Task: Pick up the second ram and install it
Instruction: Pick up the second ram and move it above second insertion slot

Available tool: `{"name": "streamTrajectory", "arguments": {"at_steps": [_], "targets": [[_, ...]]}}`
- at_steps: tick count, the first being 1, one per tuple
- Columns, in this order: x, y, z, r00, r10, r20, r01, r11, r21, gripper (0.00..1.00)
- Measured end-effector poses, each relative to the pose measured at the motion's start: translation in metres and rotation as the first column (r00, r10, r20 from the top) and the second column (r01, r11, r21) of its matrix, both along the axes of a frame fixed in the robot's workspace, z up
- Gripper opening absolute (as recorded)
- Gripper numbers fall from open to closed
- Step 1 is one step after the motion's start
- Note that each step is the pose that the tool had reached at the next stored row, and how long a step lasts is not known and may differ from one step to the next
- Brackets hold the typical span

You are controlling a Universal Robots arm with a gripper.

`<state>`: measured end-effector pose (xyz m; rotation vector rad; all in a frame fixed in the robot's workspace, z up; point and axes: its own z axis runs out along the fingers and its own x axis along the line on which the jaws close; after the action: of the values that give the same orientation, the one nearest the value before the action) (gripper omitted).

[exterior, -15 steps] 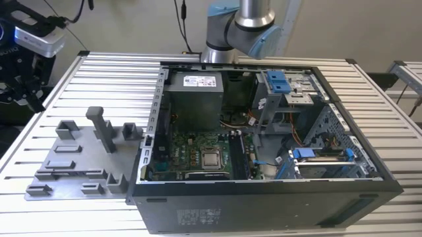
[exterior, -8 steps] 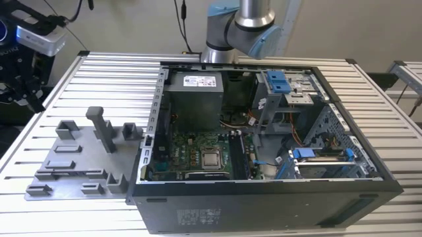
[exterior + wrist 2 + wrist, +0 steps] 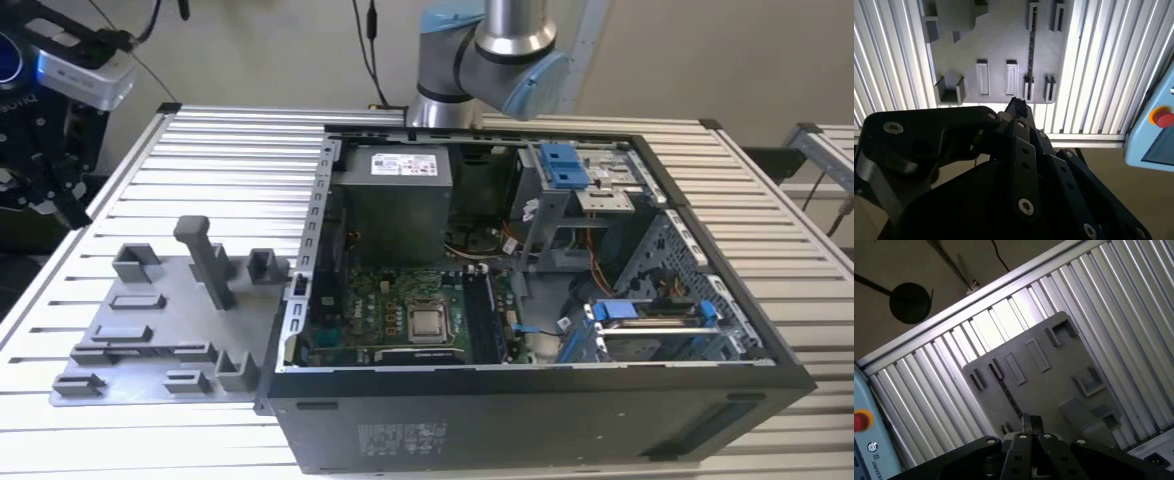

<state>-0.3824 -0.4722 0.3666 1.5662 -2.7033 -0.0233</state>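
The second ram point(image 3: 1030, 50) is a thin dark stick standing on edge in slots of the grey fixture plate point(image 3: 999, 45). In the first wrist view the ram point(image 3: 1008, 396) crosses the plate point(image 3: 1044, 385) just ahead of my fingertips. In the exterior view it is a dark line point(image 3: 144, 349) along the plate's point(image 3: 160, 330) near side. My gripper point(image 3: 1016, 106) point(image 3: 1031, 421) hangs above the plate, out near the table's edge, well clear of the ram. Its black fingers are shut together and hold nothing. In the exterior view the gripper point(image 3: 60, 200) is high at the far left.
An open computer case point(image 3: 534, 390) lies at the exterior view's right of the plate, with the motherboard point(image 3: 400, 310) inside. A light blue pendant with a red button point(image 3: 1160, 120) sits beyond the slatted table's edge point(image 3: 1089, 136). Grey blocks stand up from the plate point(image 3: 207, 260).
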Motion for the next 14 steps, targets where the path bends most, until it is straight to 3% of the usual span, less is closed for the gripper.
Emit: {"name": "streamTrajectory", "arguments": {"at_steps": [9, 14], "targets": [[0.0000, 0.0000, -0.0001, 0.9981, 0.062, -0.0001, -0.062, 0.9981, -0.0039, 0.11], [0.0000, 0.0000, -0.0010, 0.9911, 0.133, 0.0008, -0.133, 0.9911, -0.0055, 0.11]]}}
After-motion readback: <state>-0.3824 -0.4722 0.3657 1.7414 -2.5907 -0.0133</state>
